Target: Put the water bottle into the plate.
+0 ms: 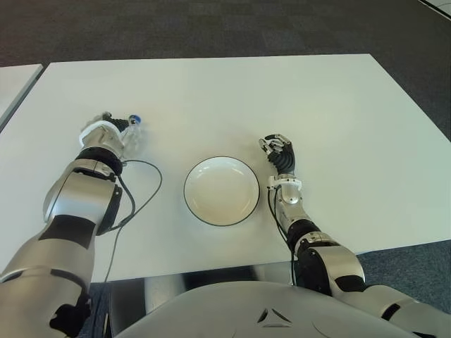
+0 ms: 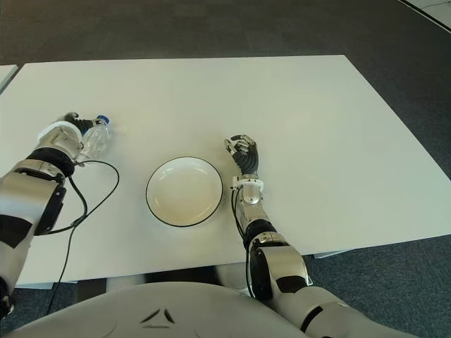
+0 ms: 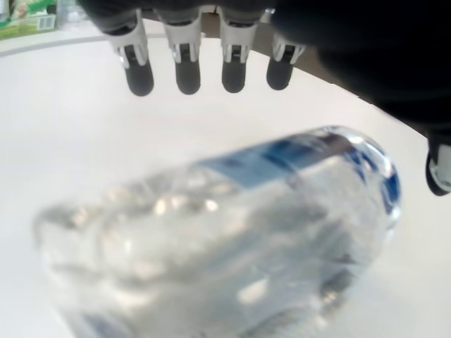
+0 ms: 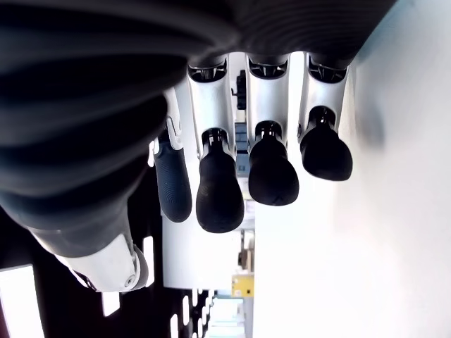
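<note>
Head-mounted stereo pair, looking forward and down on the same white table (image 1: 282,91) and plate (image 1: 221,191), slightly offset. Wrist cameras close behind each hand's fingers (image 3: 187,67), the left facing the tabletop, the right roughly level.

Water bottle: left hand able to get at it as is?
Probably yes. The left hand is already at the water bottle, fingers open above it, nothing between; no grasp closed yet.

White rectangular table (image 1: 211,91), round white plate with thin dark rim (image 1: 221,191) near front-centre, clear plastic water bottle with blue cap (image 1: 133,134) lying at left, thin black cable (image 1: 144,190) looping beside plate
</note>
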Controlling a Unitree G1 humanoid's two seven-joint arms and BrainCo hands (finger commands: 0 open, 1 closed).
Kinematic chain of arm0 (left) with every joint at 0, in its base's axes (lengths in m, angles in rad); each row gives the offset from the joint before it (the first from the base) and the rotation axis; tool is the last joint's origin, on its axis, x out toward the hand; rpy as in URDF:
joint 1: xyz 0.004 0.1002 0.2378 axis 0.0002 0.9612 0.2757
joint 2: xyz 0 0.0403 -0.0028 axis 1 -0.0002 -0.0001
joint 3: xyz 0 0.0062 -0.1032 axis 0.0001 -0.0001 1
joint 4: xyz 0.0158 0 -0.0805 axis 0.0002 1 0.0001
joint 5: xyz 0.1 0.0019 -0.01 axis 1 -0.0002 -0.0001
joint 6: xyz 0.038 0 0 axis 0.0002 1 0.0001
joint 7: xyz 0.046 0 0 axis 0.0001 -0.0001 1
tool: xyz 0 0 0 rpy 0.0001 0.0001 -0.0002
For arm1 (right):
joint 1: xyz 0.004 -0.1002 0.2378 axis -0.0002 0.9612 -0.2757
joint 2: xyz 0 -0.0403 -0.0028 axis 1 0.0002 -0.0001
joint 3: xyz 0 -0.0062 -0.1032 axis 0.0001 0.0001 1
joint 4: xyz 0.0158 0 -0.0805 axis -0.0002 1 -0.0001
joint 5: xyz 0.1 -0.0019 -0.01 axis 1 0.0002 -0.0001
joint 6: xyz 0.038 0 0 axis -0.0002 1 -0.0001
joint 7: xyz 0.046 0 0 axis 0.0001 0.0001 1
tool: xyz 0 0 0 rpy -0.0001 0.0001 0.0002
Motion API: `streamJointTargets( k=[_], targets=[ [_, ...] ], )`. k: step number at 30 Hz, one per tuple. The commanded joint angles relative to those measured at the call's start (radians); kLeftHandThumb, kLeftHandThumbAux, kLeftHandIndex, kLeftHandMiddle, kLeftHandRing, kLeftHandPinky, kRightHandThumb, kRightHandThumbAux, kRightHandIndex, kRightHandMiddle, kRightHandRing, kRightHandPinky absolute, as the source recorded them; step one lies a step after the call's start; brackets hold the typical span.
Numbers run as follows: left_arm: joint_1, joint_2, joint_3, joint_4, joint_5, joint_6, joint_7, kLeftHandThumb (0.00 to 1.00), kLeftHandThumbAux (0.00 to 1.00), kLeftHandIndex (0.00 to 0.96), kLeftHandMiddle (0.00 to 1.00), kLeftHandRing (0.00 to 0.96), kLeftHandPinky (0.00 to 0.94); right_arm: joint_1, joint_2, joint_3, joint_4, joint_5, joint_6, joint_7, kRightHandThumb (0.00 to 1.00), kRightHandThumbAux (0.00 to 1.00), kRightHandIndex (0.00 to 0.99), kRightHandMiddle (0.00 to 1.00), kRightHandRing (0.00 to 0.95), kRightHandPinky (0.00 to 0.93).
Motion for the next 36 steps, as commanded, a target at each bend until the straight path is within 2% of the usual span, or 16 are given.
streamJointTargets(
  k=[1,11,26,36],
  targets=[
    [0.045,-0.02,0.001,-0.017,-0.017,-0.022,-0.029,0.083,0.355,0.091,0.0,0.0,0.02,0.031,0.003,-0.006,0.018,0.009,0.03,0.0,0.706,0.728,0.437,0.776,0.779,0.791],
    [0.094,-0.032,0.046,-0.081,-0.077,-0.057,-0.022,0.081,0.366,0.074,0.0,0.0,0.026,0.028,0.0,-0.004,0.022,0.003,0.033,-0.012,0.706,0.727,0.438,0.781,0.782,0.786],
    [0.255,-0.082,0.221,-0.333,-0.252,-0.113,0.051,0.048,0.431,0.009,0.0,0.0,0.001,0.028,-0.011,0.005,0.027,-0.001,0.026,-0.012,0.705,0.728,0.437,0.764,0.77,0.779],
    [0.352,-0.147,0.207,-0.486,-0.24,-0.082,0.096,0.034,0.421,0.004,0.0,0.0,0.003,0.026,-0.017,0.01,0.033,-0.007,0.039,-0.009,0.706,0.728,0.437,0.762,0.767,0.768]
  ],
)
